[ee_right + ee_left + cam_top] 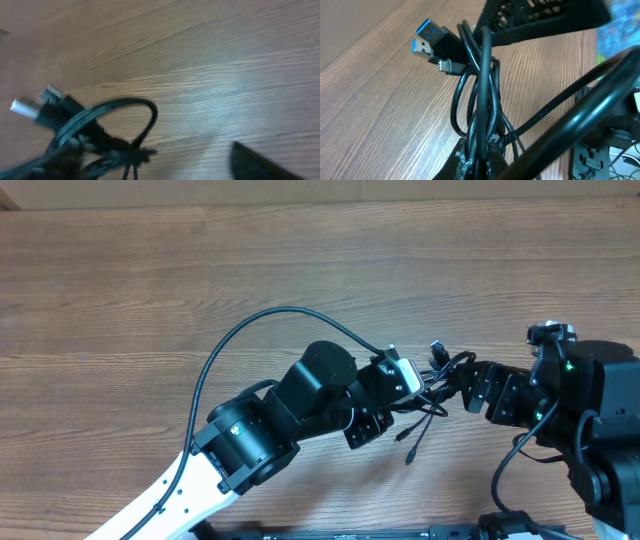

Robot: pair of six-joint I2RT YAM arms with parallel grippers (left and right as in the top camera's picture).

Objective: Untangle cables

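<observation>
Clamping the cables [479,100] at the near edge of the left wrist view, the left fingers [461,162] are closed tight on the bundle, with several black strands pinched between them. From that grip the strands run away from the camera, crossing and looping over one another above the bench [380,115]. At the far end of the bundle, two blue-tongued USB plugs [427,40] lie side by side, with a smaller flat plug [449,66] just beneath them. Beyond the plugs, a black ribbed part [545,15] crosses the top of the frame. A thicker black wire [580,110] runs diagonally across the right side, nearer the camera than the bundle.

In the right wrist view, which is blurred, one of the right fingers [260,165] shows at the lower right corner, set well out from the centre. The fingers stand wide apart and hold nothing. The bundle sits at the lower left, apart from that finger, with one loop arching up and metal-tipped plugs at the far left.

From overhead, the bundle lies between the two arms, right of centre. Two loose ends trail toward the lower edge.
</observation>
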